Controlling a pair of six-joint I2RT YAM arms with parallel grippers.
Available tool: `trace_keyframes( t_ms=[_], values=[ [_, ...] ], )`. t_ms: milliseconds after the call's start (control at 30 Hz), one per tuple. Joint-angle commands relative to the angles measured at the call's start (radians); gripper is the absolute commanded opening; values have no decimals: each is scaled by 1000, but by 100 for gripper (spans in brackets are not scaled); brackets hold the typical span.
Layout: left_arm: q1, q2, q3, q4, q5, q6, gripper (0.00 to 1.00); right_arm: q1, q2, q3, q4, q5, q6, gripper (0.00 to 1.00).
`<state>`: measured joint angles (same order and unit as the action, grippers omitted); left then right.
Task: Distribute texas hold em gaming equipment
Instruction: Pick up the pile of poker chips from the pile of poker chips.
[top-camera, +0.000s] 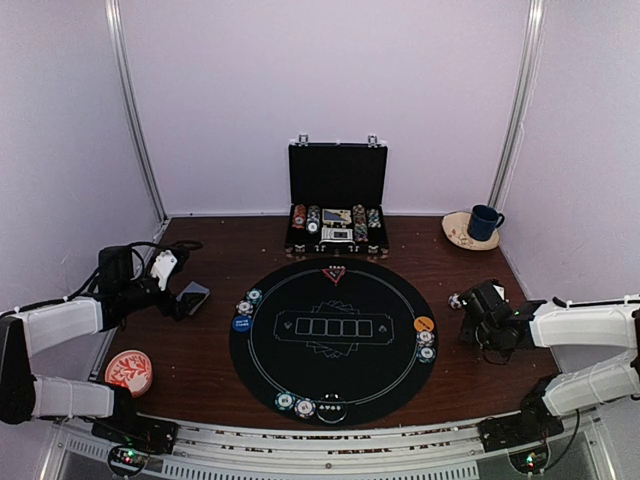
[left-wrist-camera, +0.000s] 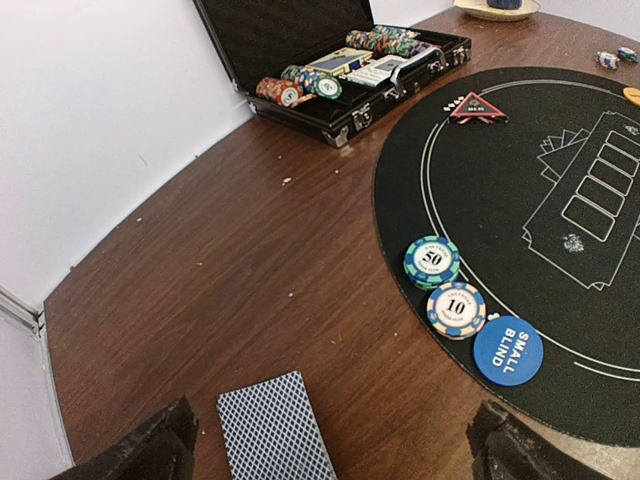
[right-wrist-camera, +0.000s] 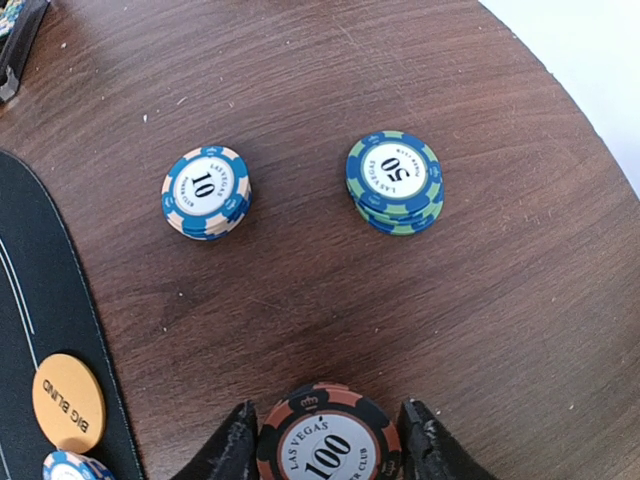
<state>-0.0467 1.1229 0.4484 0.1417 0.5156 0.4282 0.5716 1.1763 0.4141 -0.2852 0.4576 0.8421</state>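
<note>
The top external camera showed a round black felt mat (top-camera: 335, 340) in the middle of the table. Beyond it an open black briefcase (top-camera: 337, 176) held rows of chips. This view also caught the blue mug (top-camera: 485, 222) on its tan plate (top-camera: 458, 234) and the red-and-white round dish (top-camera: 129, 371).

In the left wrist view the left gripper (left-wrist-camera: 332, 425) stood wide open with nothing in it. A grey-blue lattice-backed playing card (left-wrist-camera: 272, 427) lay face down on the wood between its fingers. The card's long axis ran away from the camera, leaning slightly left. On the mat's rim sat a teal 50 chip stack (left-wrist-camera: 432, 262), a blue-and-cream 10 chip (left-wrist-camera: 456, 309) and a blue SMALL BLIND disc (left-wrist-camera: 508, 350).

In the right wrist view the right gripper (right-wrist-camera: 328, 440) stood partly open, with a finger close at either side of a red-and-black 100 chip stack (right-wrist-camera: 325, 442) on bare wood. I could not tell whether the fingers pressed it. Farther off lay two more stacks, marked 10 (right-wrist-camera: 206, 191) and 50 (right-wrist-camera: 394, 181). An orange BIG BLIND disc (right-wrist-camera: 67, 402) rested on the mat's edge.
</note>
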Motion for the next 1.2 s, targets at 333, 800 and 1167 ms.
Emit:
trace_keyframes(
  t_ms=[333,800,1167],
  values=[
    [-2,8,-4,52,5,12,98,9,-23,-14,-3,35,2,34],
    [-1,15,-1,52,2,11,98,81,-135,32,-67,73,9,27],
    [-2,12,-1,52,1,8,98,291,164,352,-43,82,-61,27]
  ],
)
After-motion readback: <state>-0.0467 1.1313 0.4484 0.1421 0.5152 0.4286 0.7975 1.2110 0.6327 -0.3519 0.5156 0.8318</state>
